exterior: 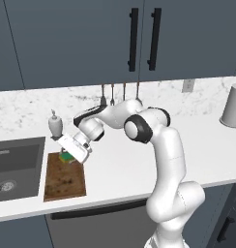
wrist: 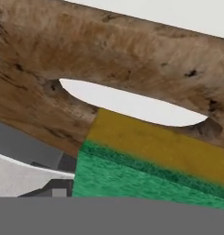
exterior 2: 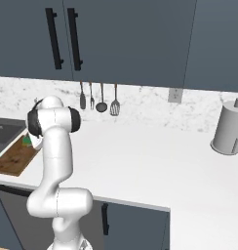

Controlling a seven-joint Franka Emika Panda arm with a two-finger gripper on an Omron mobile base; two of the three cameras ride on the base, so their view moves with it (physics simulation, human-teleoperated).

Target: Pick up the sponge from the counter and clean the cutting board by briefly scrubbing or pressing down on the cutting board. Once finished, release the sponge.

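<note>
The tool (exterior: 70, 156) grasped the sponge (exterior: 66, 157). It pressed it onto the cutting board (exterior: 65, 180), near the handle hole (wrist: 132, 103).

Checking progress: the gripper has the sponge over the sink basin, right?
Not the sink. In the left base view the gripper holds the sponge over the cutting board's far end; the hand view shows sponge against board.

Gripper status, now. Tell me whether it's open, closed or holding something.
Gripper: closed on the sponge, which it holds at the far end of the cutting board, beside the handle hole.
</note>
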